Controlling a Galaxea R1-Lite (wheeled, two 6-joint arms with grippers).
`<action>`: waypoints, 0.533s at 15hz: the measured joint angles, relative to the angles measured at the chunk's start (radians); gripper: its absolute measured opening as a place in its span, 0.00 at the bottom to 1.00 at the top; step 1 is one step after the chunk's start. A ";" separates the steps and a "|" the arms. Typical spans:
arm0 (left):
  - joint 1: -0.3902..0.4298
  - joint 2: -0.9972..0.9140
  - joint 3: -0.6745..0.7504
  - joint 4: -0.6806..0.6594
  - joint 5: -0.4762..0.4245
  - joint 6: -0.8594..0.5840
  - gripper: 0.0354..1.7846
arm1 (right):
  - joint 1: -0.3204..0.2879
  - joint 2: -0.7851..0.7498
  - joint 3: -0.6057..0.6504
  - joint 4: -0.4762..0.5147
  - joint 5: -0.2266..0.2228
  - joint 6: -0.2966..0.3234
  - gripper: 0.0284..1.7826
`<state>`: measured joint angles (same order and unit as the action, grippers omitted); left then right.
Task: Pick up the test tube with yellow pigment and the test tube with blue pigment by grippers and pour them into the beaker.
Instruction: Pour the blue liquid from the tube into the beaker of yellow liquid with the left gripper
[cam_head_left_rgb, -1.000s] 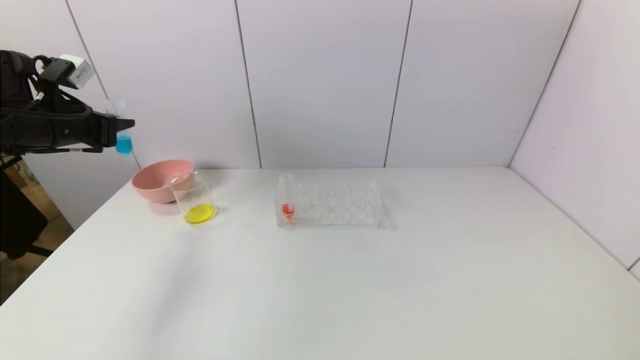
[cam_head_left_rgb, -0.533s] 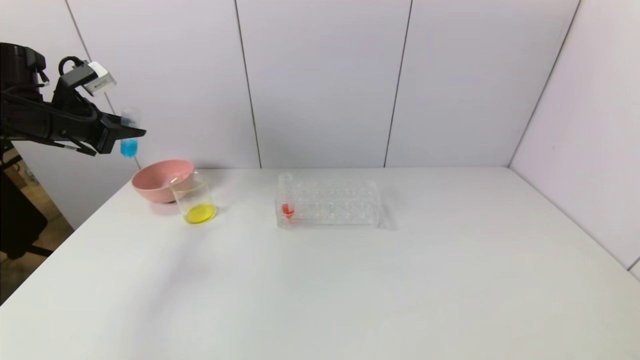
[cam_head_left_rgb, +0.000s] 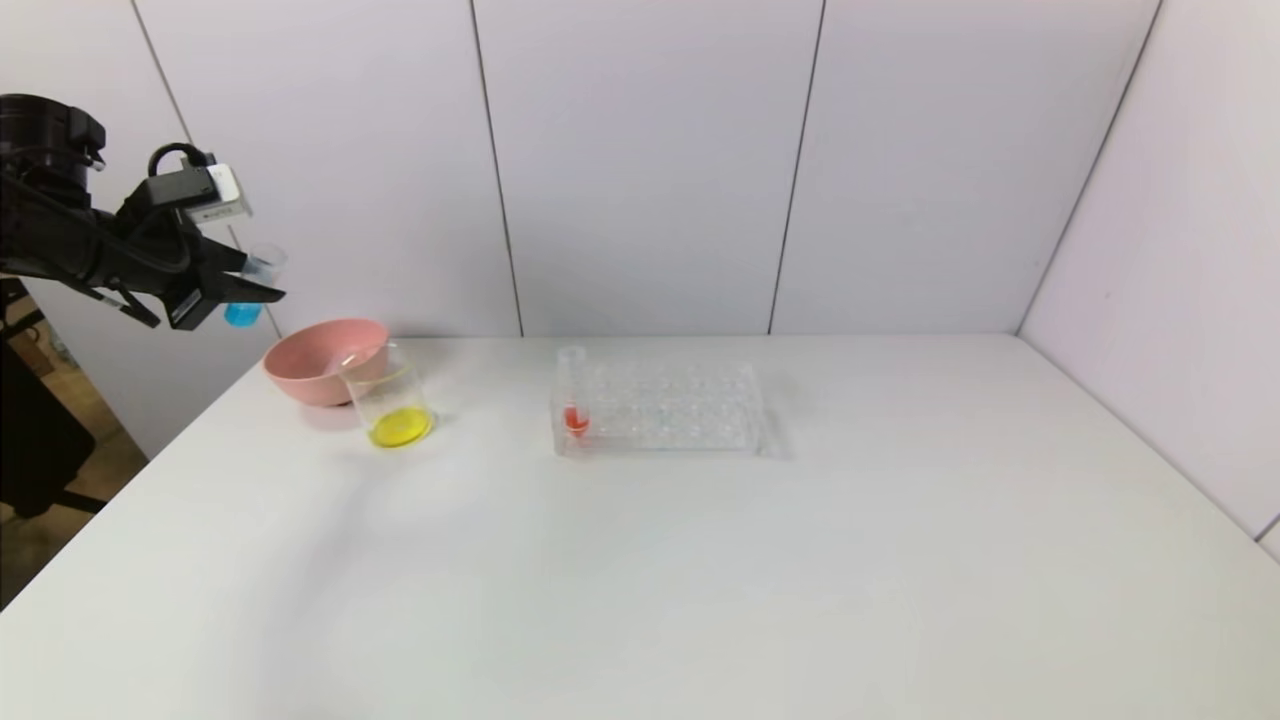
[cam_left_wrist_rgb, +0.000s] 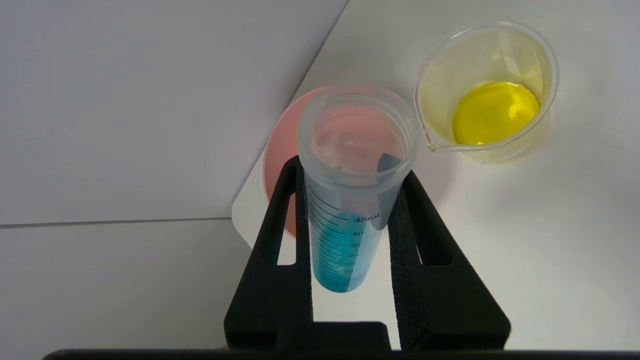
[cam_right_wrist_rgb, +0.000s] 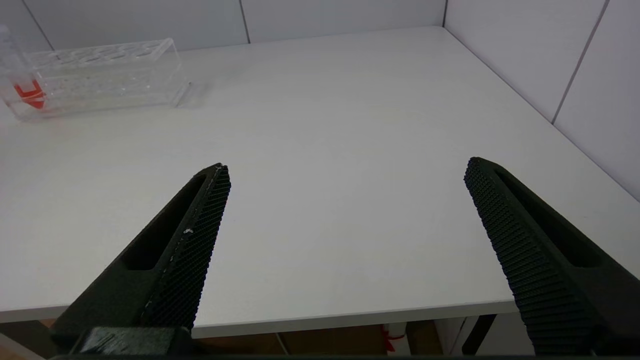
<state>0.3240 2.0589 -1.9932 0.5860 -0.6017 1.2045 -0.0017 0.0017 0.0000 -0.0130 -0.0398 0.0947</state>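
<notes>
Currently: left gripper (cam_head_left_rgb: 262, 290) clamped on the test tube with blue pigment (cam_left_wrist_rgb: 345, 200).
Tube held at 10 o'clock of the beaker (cam_head_left_rgb: 390, 400), above the pink bowl (cam_head_left_rgb: 315, 365); right gripper (cam_right_wrist_rgb: 345, 175) spread wide.

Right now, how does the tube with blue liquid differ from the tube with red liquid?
The blue tube is clamped in the left pincer, up in the air beside the pink bowl; the red tube stands in the clear rack on the table. The blue tube is tilted; the red one is upright. Their liquids are blue and red. Both are clear, open-topped, and only partly filled at the tip.
</notes>
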 joint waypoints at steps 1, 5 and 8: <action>-0.001 0.004 -0.002 0.001 0.016 0.036 0.24 | 0.000 0.000 0.000 0.000 0.000 0.000 0.96; -0.010 0.014 -0.004 0.010 0.097 0.196 0.24 | 0.000 0.000 0.000 0.000 0.000 0.000 0.96; -0.034 0.015 -0.004 0.012 0.169 0.297 0.24 | 0.000 0.000 0.000 0.000 0.000 0.000 0.96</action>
<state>0.2904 2.0743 -1.9974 0.5983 -0.4328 1.5019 -0.0017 0.0017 0.0000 -0.0134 -0.0398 0.0947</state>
